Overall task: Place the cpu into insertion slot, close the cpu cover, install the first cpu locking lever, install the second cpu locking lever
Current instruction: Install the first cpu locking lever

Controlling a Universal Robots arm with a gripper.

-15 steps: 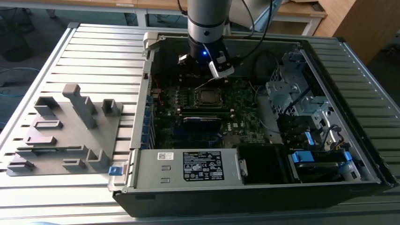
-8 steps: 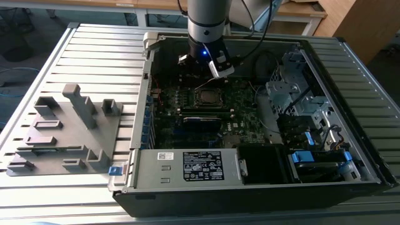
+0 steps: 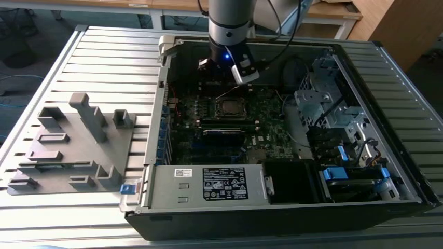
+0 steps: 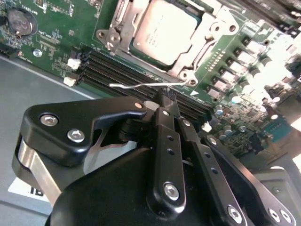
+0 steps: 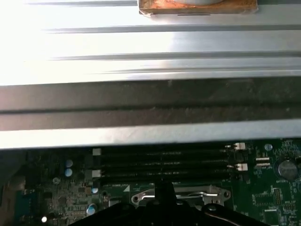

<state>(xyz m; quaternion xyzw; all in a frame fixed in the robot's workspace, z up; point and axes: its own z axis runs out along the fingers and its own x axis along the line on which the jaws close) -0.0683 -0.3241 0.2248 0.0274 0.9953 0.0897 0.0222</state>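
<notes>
The cpu (image 4: 163,29) lies flat in the insertion slot (image 3: 232,107) on the green motherboard, its silver-grey top showing. The cpu cover (image 4: 207,33) lies down around it as a silvery frame. A thin wire locking lever (image 4: 141,85) stands free beside the socket, on the side of the memory slots. My gripper (image 4: 167,96) is shut, its tips right at that wire; whether they touch it I cannot tell. In the exterior view the gripper (image 3: 244,77) hangs over the board just behind the socket. The first wrist view catches the cover's edge (image 5: 181,194).
The open computer case sits on a slatted metal table (image 3: 104,62). A grey-labelled power supply box (image 3: 207,184) is at the front and a drive cage (image 3: 325,104) at the exterior view's right. Black memory slots (image 4: 117,66) run beside the socket. A grey fixture (image 3: 69,145) lies outside the case.
</notes>
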